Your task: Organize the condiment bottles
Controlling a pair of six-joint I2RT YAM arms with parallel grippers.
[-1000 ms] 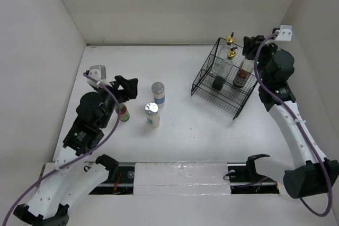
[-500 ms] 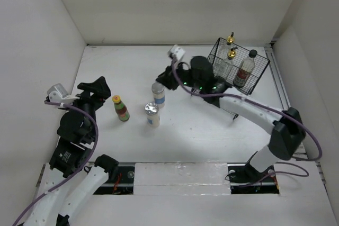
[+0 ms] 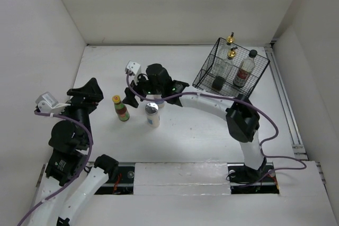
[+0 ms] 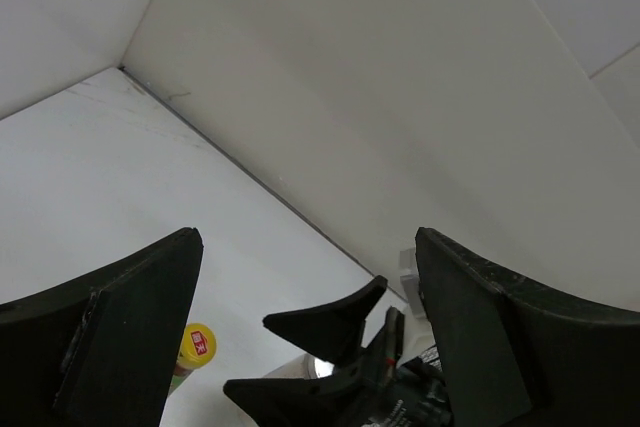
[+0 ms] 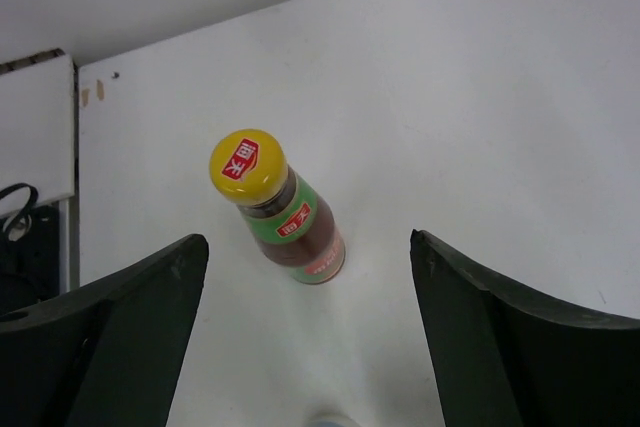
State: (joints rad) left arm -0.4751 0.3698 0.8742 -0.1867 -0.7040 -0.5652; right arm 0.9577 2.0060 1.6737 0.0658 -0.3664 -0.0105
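A small brown bottle with a yellow cap and green label (image 3: 122,108) (image 5: 288,215) stands left of centre on the table. A silver-lidded jar (image 3: 152,114) stands just to its right. My right gripper (image 3: 135,91) (image 5: 307,239) has reached across from the right and hovers open above and behind these, empty, the bottle ahead between its fingers. My left gripper (image 3: 87,91) (image 4: 307,237) is open and empty to the left of the bottle, apart from it. Two clear bottles with gold pourers (image 3: 231,51) and a black-capped red-labelled bottle (image 3: 244,70) stand in the wire basket (image 3: 204,75).
The black wire basket sits tilted at the back right. White walls close in the table on the left, back and right. The right arm's forearm (image 3: 206,100) spans the middle of the table.
The right arm swung from the basket across to the left over the jars, and its jaws opened. The left gripper drew back to the left, away from the yellow-capped bottle.
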